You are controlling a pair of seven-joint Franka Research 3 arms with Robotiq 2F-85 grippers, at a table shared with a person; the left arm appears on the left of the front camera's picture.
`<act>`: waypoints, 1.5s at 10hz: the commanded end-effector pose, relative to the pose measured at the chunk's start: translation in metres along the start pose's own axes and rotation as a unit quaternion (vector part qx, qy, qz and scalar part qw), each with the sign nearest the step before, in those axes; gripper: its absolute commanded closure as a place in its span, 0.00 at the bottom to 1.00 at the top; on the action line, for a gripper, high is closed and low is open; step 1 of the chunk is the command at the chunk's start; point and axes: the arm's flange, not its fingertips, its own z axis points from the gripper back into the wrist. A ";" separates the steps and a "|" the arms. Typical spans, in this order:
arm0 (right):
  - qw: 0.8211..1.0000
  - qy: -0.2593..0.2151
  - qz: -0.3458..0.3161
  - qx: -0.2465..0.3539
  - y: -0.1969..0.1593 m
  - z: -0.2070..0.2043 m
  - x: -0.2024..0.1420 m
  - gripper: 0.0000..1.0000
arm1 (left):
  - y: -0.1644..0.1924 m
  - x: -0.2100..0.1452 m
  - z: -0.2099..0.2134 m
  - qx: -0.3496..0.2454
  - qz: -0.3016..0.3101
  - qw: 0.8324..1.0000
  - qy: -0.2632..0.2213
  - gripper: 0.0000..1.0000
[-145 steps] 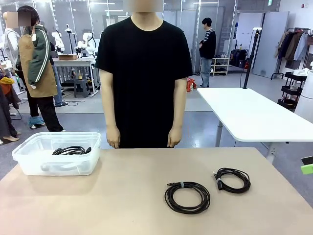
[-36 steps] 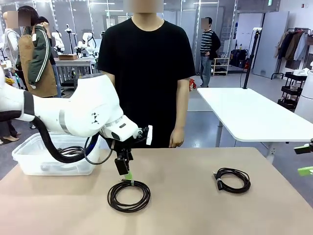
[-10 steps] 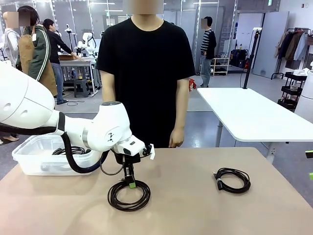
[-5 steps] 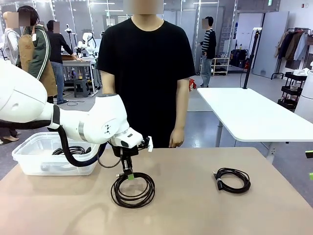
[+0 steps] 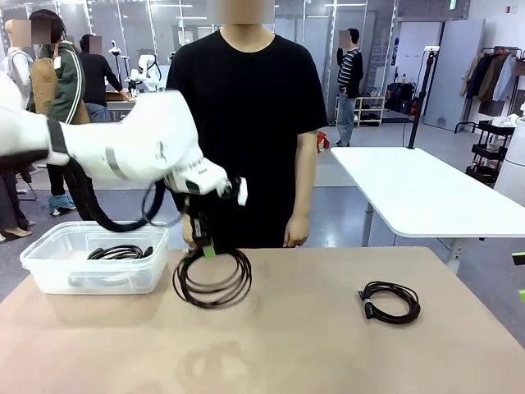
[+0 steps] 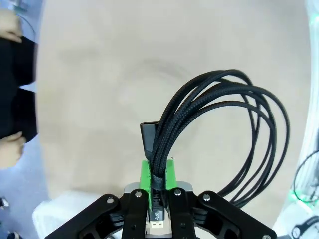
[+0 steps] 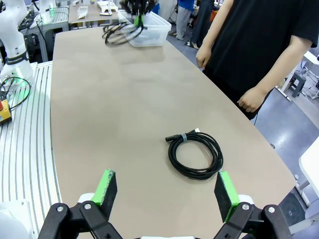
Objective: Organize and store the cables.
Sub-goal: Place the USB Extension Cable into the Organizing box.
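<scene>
— What's at the clear bin (image 5: 49, 275)?
— One coiled cable (image 5: 120, 252) lies inside it. Just right of the bin, the left gripper (image 5: 205, 246) is clamped on a second coil (image 5: 212, 279), which hangs clear of the table (image 5: 328, 353).
— And farther right?
— A third coil (image 5: 390, 301) lies flat, well apart from the bin. The right gripper (image 7: 167, 191), farthest from the bin, gapes wide, holding nothing.

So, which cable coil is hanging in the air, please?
The coil pinched in the left arm's fingers; the second coil lies on the table, the third coil in the plastic bin.
</scene>
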 end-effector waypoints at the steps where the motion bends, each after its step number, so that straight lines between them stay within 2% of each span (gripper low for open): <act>1: 1.000 -0.008 0.006 -0.003 -0.003 0.001 0.001 0.00 | 0.027 -0.034 0.029 0.004 -0.005 1.000 -0.008 1.00; 4: 1.000 -0.008 0.006 -0.003 -0.003 0.001 0.001 0.00 | 0.067 -0.102 0.062 -0.022 -0.027 0.999 -0.019 1.00; 6: 1.000 -0.008 0.006 -0.003 -0.003 0.001 0.001 0.00 | 0.091 -0.151 0.071 -0.013 -0.034 0.999 -0.021 1.00; 7: 1.000 -0.008 0.006 -0.003 -0.003 0.001 0.001 0.00 | 0.110 -0.181 0.073 -0.029 -0.035 0.999 -0.030 1.00; 9: 1.000 -0.008 0.006 -0.003 -0.003 0.001 0.001 0.00 | 0.139 -0.221 0.071 -0.005 -0.024 1.000 0.007 1.00; 11: 1.000 -0.008 0.006 -0.003 -0.003 0.001 0.001 0.00 | 0.167 -0.240 0.056 0.033 0.013 0.999 0.017 1.00; 12: 1.000 -0.008 0.006 -0.003 -0.003 0.001 0.001 0.00 | 0.176 -0.248 0.046 0.032 0.014 0.998 0.048 1.00; 15: 1.000 -0.008 0.006 -0.003 -0.003 0.001 0.001 0.00 | 0.195 -0.258 0.025 0.030 0.029 0.997 0.064 1.00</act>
